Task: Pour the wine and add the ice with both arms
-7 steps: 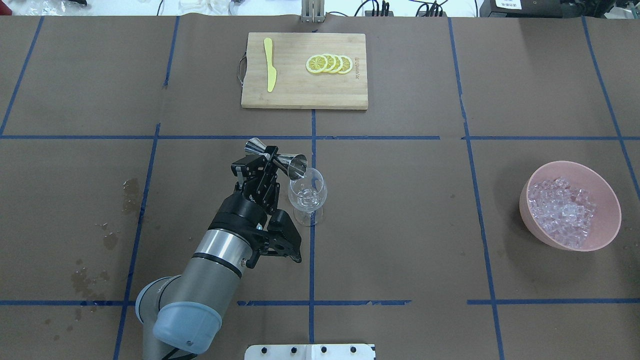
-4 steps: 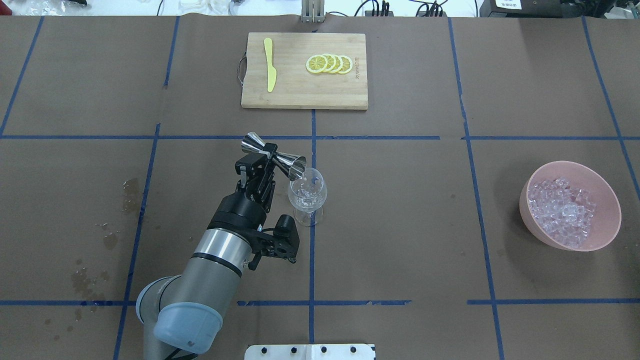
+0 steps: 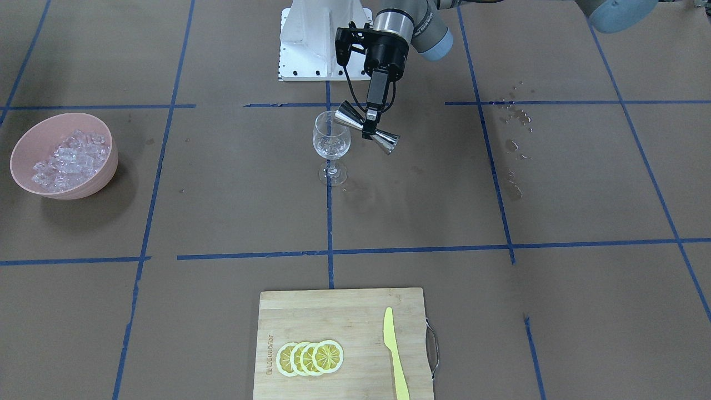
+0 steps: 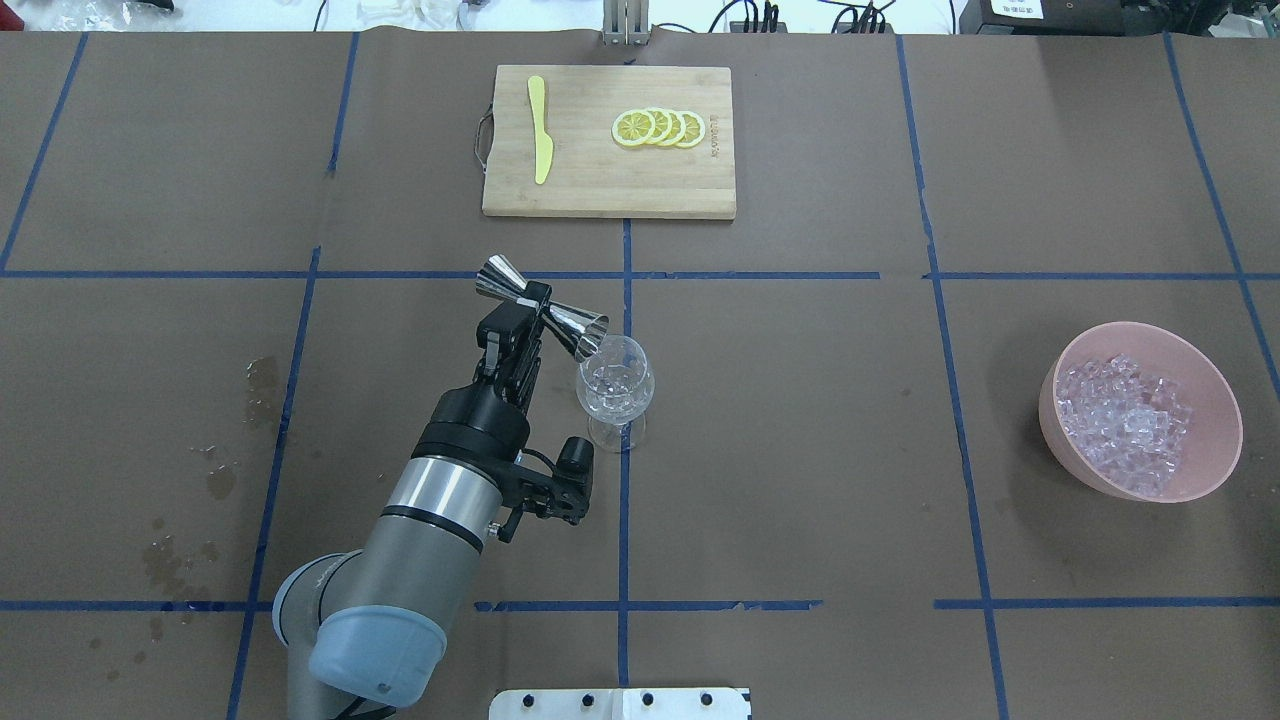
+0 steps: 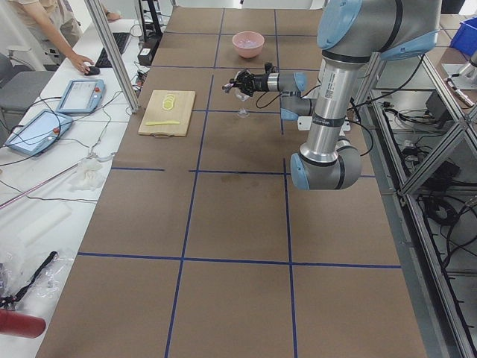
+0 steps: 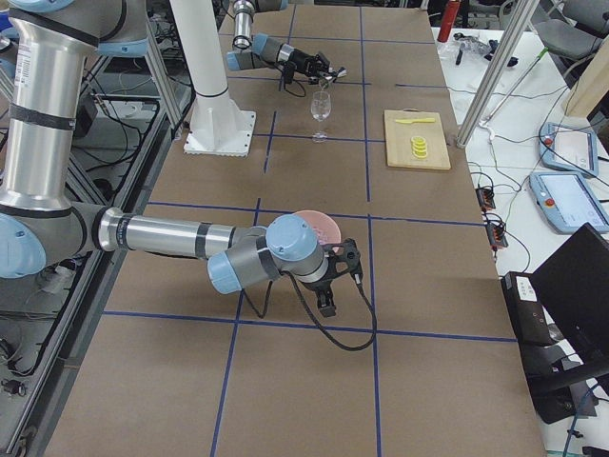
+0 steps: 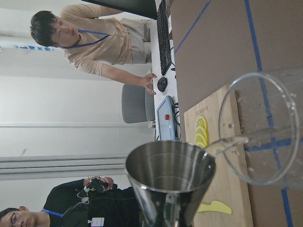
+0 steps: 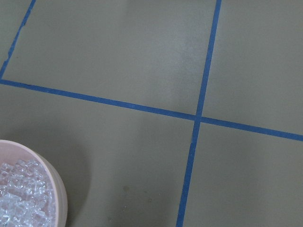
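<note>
- The only writing on the table is a small dark mark burnt into the cutting board (image 4: 600, 185), at the edge next to the lemon slices (image 4: 660, 128). It is too small to read.
- The left gripper (image 4: 537, 302) is almost closed. Its two fingers pinch the thin middle of one shiny metal measuring cup (image 4: 580, 325).
- The cup is tipped on its side. Its wide mouth is over the rim of one wine glass (image 4: 614, 388), which stands upright just past the gripper's tips and a little to its right.
- The wine (image 7: 227, 142) is very hard to see. In the left wrist view a thin clear streak runs from the cup's lip toward the glass.
- The ice (image 4: 1125, 425) is a heap of clear chunks in one pink bowl (image 4: 1212, 395), well off to the left gripper's right.
- The right gripper (image 6: 343, 262) hangs close to that bowl. I cannot tell if it is open or closed.
- The one board lies well ahead of the left gripper. On it are four lemon slices in a row, each partly on top of the next, and one yellow knife (image 4: 540, 130) apart from them.
- Wet spots (image 4: 262, 380) mark the brown table (image 4: 800, 420) off to the left gripper's left.
</note>
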Tool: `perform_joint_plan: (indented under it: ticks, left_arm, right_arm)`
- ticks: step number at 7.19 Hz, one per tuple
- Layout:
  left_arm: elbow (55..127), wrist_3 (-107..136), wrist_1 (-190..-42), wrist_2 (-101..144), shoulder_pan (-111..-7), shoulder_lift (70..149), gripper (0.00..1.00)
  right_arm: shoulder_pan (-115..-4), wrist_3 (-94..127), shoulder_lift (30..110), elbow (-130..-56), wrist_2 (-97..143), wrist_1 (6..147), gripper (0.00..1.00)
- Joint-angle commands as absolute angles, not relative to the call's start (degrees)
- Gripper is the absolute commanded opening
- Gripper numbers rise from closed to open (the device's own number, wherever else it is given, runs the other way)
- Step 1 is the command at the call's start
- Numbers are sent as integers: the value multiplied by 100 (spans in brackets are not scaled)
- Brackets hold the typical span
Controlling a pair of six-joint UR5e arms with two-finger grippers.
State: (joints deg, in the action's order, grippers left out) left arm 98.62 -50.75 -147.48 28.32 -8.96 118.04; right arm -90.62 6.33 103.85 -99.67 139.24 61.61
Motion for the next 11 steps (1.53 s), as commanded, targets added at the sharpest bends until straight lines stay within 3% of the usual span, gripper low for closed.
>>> perform_joint_plan:
  ticks: [1,4,8,11]
  left_arm:
    - [9861,-5133,-14757,2760,-896,11821,0]
    - [9870,-5124,-14800,2760,-896,11821,0]
    - [9940,-5054,-15994,2830,-1063,11638,0]
    - [9940,-4966,-18027,3416,-1151,10157,0]
  right_arm:
    - [-9062,633,10389,-9967,13922,6161,100]
    - [-9062,633,10389,-9967,13922,6161,100]
    - [-9062,642,10380,-9967,13931,6161,100]
    - [-9062,642,10389,-9967,13939,6161,100]
